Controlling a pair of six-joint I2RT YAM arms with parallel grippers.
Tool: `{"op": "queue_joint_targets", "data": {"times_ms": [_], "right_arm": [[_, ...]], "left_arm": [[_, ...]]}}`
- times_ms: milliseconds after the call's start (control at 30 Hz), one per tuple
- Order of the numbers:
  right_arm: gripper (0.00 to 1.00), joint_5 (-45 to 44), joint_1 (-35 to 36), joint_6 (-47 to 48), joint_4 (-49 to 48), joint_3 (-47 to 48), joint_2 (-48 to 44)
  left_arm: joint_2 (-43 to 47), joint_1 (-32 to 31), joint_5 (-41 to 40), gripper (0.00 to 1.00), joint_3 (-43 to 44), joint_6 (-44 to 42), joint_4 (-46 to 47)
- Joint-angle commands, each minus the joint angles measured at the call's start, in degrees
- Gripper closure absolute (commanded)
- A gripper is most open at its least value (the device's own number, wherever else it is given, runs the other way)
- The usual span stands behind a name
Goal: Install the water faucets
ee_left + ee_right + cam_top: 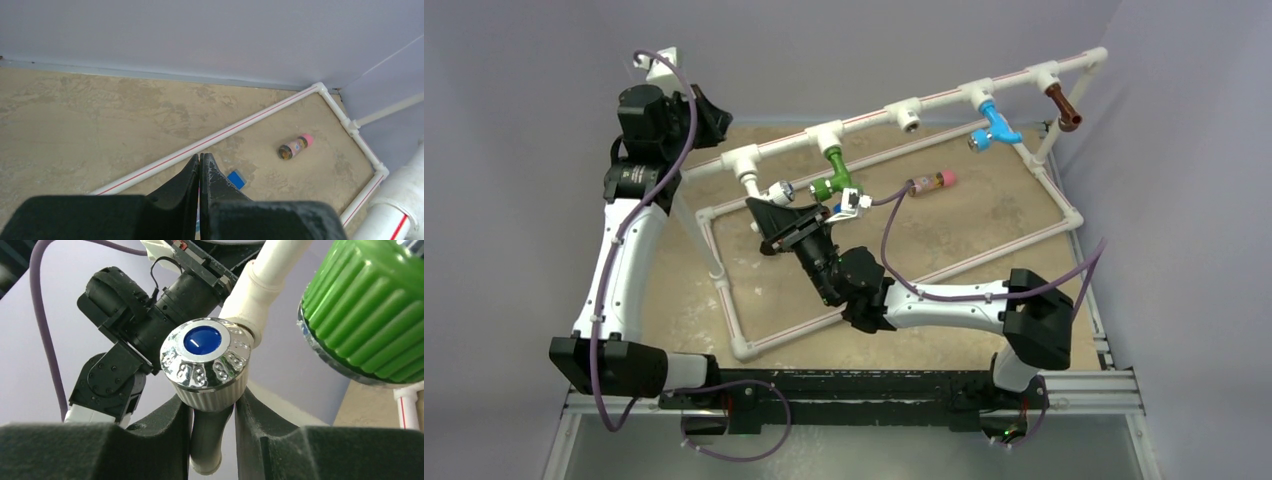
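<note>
One white faucet (209, 402), chrome knob (204, 360), blue-centred

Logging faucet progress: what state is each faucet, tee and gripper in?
White faucet: at leftmost tee, gripped.
Green faucet: mounted.
Blue faucet: mounted.
Brown faucet: mounted.
Middle tee: empty.
Right gripper: shut on white faucet.
Left gripper: shut, empty.
Bottle: lying on its side.

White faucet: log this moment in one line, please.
right claw: shut on white faucet | left claw: shut, empty | green faucet: mounted
</note>
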State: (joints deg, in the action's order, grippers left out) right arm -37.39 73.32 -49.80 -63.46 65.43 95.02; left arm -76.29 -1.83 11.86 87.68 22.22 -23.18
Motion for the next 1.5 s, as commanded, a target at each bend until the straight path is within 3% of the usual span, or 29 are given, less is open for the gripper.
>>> {"op": "queue_joint_targets", "data": {"times_ms": [0,567,833,933,1167,1300,1467], "right_arm": [[1.00,8.8,-0.4,-23.7,-0.6,0.2,2.4],[1.00,9.5,-0.4,-51.2,-8.7,-3.3,3.3],[0.98,10.9,-0.4,-51.6,-16.3,-5.6,4.4],[0.69,10.6,-0.4,-49.8,-18.6,-6.6,4.5],[0.34,10.2,-0.4,-44.8,-23.2,-8.6,4.5],[0.23,10.7,-0.4,-42.6,-23.2,-9.3,3.8],[0.20,10.8,-0.4,-36.2,-23.8,-12.7,1.2]], "left_arm": [[0.9,-1.6,1.9,1.00,-2.3,-3.5,3.9],[5.0,-1.6,-0.9,1.00,-7.7,-4.0,7.0],[5.4,-1.6,-2.3,1.00,-8.9,-3.8,7.3],[5.2,-1.5,-2.6,1.00,-8.9,-3.8,7.1],[5.2,-1.5,-3.3,1.00,-9.0,-3.6,7.0],[4.9,-1.4,-3.6,1.00,-8.9,-3.7,6.9],[4.9,-1.4,-3.8,1.00,-9.0,-3.8,6.8]]}}
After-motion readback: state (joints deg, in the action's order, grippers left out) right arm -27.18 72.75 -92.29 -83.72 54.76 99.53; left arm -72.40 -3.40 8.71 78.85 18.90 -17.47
